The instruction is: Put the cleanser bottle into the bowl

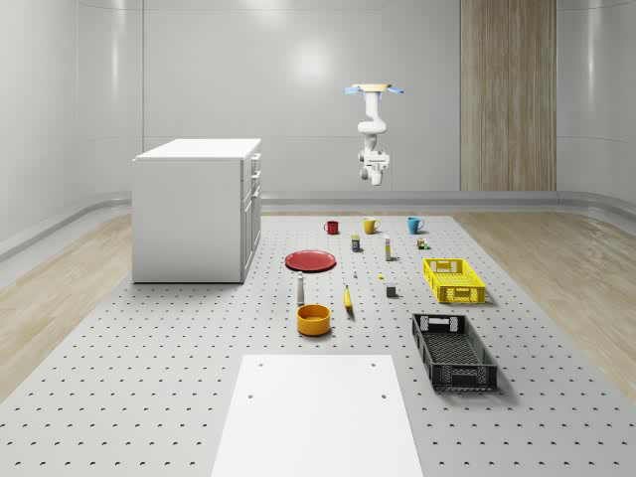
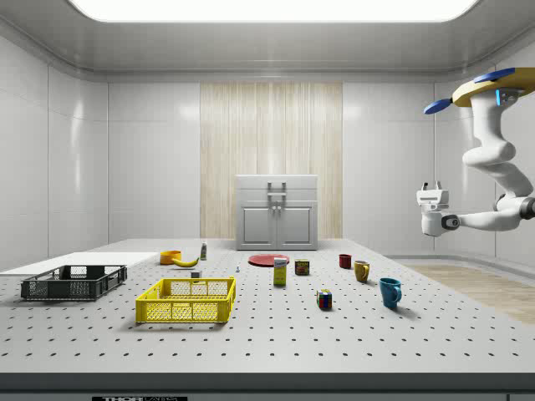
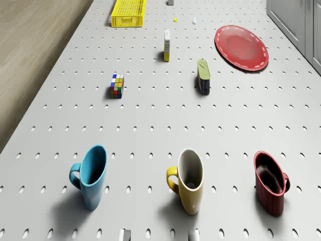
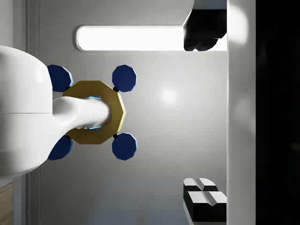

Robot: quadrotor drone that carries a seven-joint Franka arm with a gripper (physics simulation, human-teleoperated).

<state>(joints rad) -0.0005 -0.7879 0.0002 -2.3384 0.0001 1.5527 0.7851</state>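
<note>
The cleanser bottle [image 1: 300,288] [image 2: 203,251] is a small white bottle standing upright on the pegboard table. Just in front of it sits the orange bowl [image 1: 313,319] [image 2: 170,257], with nothing showing inside it. The drone [image 1: 373,89] [image 2: 493,88] hovers high over the table's far end, above the row of mugs. Its white arm hangs below it. My gripper [image 1: 375,181] [image 2: 432,187] [image 4: 204,115] is up in the air, far from bottle and bowl, and points up toward the drone. Its fingers [image 4: 204,28] stand wide apart, holding nothing.
A banana [image 1: 348,298] lies beside the bowl and a red plate [image 1: 311,260] sits behind the bottle. Red [image 3: 271,182], yellow [image 3: 188,179] and blue [image 3: 93,175] mugs stand below the drone. A yellow crate [image 1: 453,279], black crate [image 1: 453,350], Rubik's cube [image 3: 117,86] and white cabinet [image 1: 199,209] stand around.
</note>
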